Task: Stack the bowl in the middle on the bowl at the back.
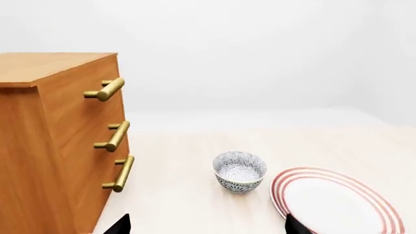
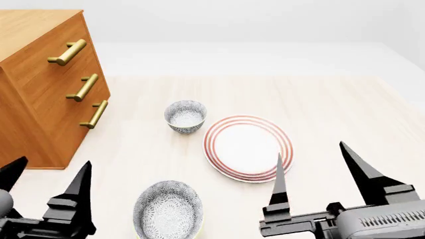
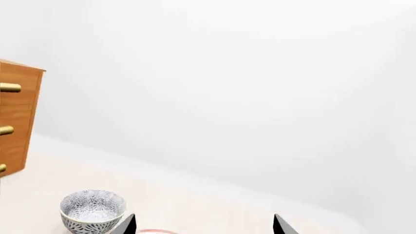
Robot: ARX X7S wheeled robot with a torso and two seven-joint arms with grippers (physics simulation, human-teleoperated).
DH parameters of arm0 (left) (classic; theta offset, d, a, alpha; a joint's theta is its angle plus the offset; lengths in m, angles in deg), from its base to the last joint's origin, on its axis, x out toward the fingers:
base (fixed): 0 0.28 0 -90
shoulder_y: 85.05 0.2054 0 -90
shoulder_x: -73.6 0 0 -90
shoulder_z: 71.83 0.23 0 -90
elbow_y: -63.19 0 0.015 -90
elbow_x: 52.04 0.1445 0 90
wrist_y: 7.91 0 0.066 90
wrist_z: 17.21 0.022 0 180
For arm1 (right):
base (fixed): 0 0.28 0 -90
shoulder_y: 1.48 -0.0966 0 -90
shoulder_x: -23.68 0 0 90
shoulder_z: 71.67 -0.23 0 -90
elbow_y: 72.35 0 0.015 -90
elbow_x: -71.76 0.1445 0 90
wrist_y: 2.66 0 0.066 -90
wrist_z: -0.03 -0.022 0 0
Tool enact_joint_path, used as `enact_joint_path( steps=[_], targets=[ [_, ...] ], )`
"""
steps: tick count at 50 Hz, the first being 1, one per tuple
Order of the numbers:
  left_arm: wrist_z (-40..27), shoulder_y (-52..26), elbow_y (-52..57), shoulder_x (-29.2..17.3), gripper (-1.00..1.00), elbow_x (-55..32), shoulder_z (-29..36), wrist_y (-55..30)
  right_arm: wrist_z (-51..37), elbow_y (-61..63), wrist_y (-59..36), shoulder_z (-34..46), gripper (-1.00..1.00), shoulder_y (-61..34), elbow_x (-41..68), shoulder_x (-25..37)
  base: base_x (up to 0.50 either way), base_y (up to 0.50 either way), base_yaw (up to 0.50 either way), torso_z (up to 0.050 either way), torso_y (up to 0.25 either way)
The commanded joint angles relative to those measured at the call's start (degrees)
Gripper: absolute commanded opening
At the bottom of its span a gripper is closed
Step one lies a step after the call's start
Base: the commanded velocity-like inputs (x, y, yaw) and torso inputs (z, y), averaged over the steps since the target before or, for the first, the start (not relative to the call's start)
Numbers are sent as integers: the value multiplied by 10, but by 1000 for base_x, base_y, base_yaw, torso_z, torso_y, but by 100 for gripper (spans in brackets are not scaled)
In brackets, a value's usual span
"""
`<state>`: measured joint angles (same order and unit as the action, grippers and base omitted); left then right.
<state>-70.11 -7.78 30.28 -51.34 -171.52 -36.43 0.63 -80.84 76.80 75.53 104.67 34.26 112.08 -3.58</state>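
Both jaws stand spread and empty: left gripper (image 2: 47,179), right gripper (image 2: 312,169). Nearest, the grey-and-white patterned middle bowl (image 2: 168,209) sits between them; approach vertically, pinching one rim. Beyond, the matching back bowl (image 2: 185,116) stands just beside the red-ringed white plate (image 2: 247,147), so centre carefully before release.

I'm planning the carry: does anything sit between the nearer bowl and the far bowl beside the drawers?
Nothing visible does. Bare table lies between the nearer bowl and the far bowl; the red-ringed plate sits off to the right, the cabinet to the left.
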Motion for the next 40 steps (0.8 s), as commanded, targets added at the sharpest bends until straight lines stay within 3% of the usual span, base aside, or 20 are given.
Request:
enact_joint_path(
  steps=[1, 10, 29, 40],
  targets=[
    [86, 33, 29, 41, 100, -21, -206, -85, -91, 8, 159, 270, 100, -105, -79, 128, 0, 0, 0, 0, 0],
    [81, 63, 29, 32, 100, -72, -273, -85, -91, 8, 203, 303, 100, -68, -170, 194, 0, 0, 0, 0, 0],
    [135, 85, 29, 22, 100, -64, -347, -85, -91, 8, 258, 364, 100, -55, -265, 272, 0, 0, 0, 0, 0],
    [160, 114, 29, 24, 100, -79, -395, -85, -91, 8, 258, 355, 100, -58, -259, 272, 0, 0, 0, 0, 0]
  ],
)
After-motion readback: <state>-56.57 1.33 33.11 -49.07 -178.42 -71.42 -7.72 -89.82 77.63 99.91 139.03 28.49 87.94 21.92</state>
